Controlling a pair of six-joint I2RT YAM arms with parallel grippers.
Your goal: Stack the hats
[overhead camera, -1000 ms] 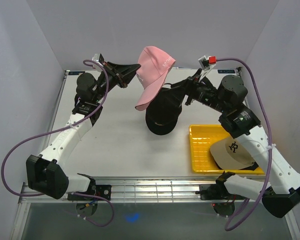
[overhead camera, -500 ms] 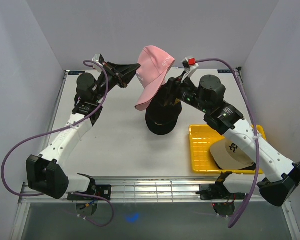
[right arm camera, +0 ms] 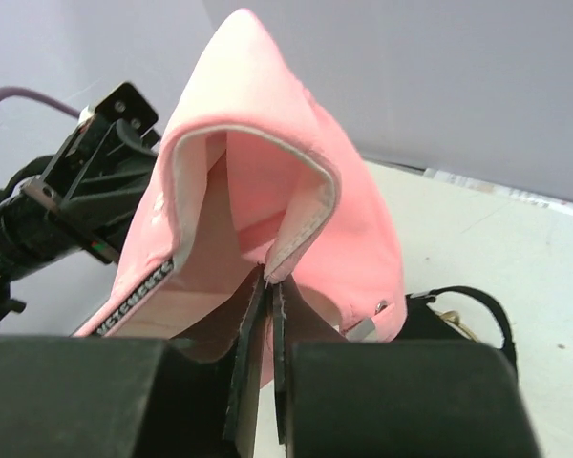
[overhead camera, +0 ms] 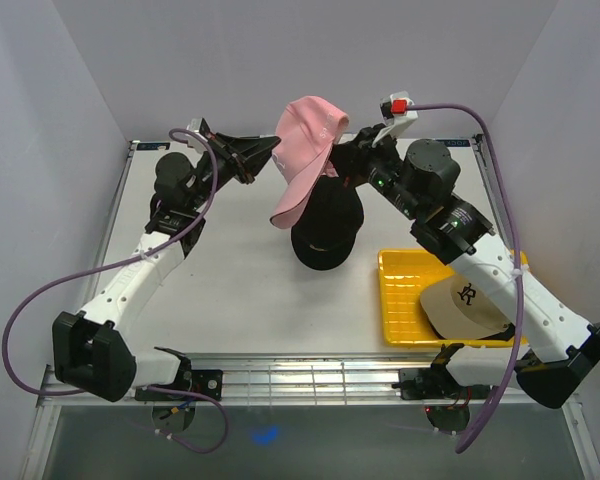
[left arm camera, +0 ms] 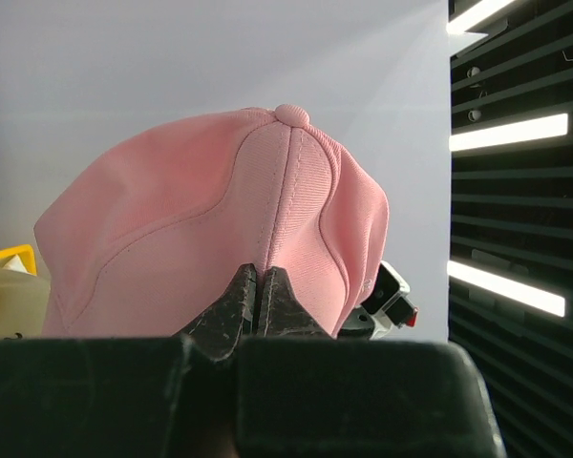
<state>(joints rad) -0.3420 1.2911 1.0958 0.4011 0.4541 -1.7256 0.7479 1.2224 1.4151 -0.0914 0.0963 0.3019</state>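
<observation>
A pink hat (overhead camera: 305, 140) hangs in the air between both arms, above a black hat (overhead camera: 325, 225) that sits at the table's middle. My left gripper (overhead camera: 272, 150) is shut on the crown fabric near a seam (left arm camera: 260, 286). My right gripper (overhead camera: 332, 160) is shut on the pink hat's folded rear rim (right arm camera: 270, 277), and the open underside of the pink hat (right arm camera: 258, 191) faces that camera. A tan hat (overhead camera: 465, 300) with a dark logo lies in the yellow tray (overhead camera: 400, 300) at the right.
The black hat's rear strap (right arm camera: 458, 315) shows just below the pink one in the right wrist view. The yellow tray takes up the near right of the table. Grey walls close in the back and both sides.
My right arm swung up and left to the pink hat and its jaws went from open to shut on the rear rim. The hat's crown crumpled slightly. The left arm barely moved.
</observation>
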